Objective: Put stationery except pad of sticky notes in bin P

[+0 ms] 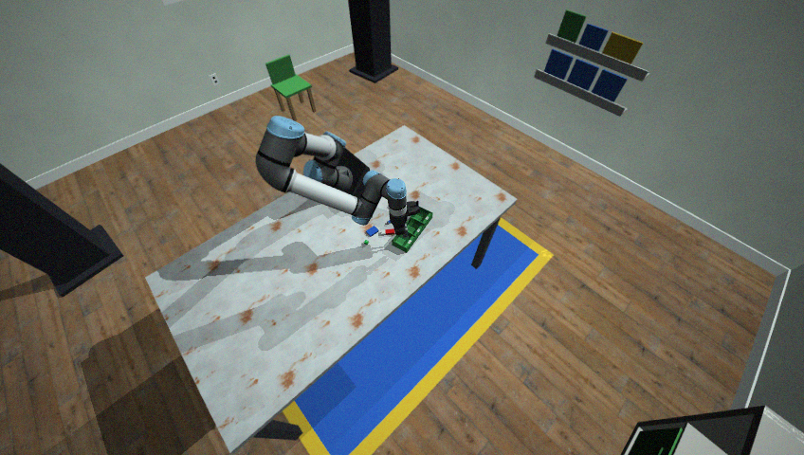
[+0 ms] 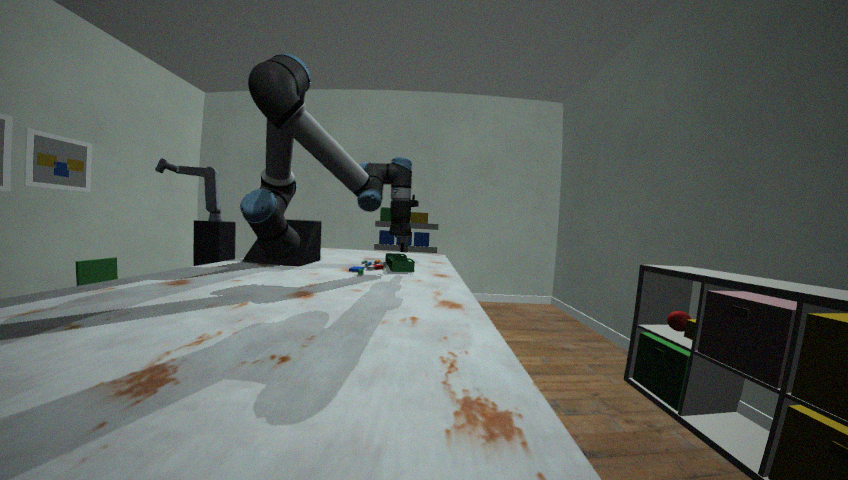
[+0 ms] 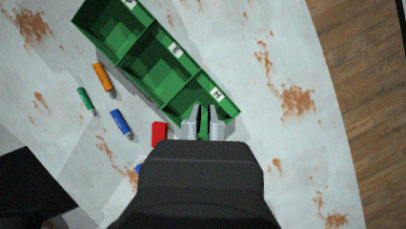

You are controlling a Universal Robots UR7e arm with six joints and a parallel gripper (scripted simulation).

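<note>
A green row of three bins (image 3: 143, 35) (image 1: 417, 222) (image 2: 399, 262) stands on the table; its labels read E (image 3: 176, 49) and H (image 3: 217, 93), and a third label is cut off at the top edge. My gripper (image 3: 204, 113) (image 1: 401, 230) (image 2: 404, 247) hangs over the H end with its fingers a narrow gap apart and nothing between them. Beside the bins lie an orange marker (image 3: 103, 76), a green marker (image 3: 86, 98), a blue marker (image 3: 120, 121) and a red eraser (image 3: 159, 134) (image 1: 390, 230). A blue pad (image 1: 372, 230) is mostly hidden under my wrist.
A small green die (image 1: 365, 242) lies on the table in front of the pad. The table's edge (image 3: 329, 95) runs close to the right of the bins, with wooden floor beyond it. The arm's base stands at the back left.
</note>
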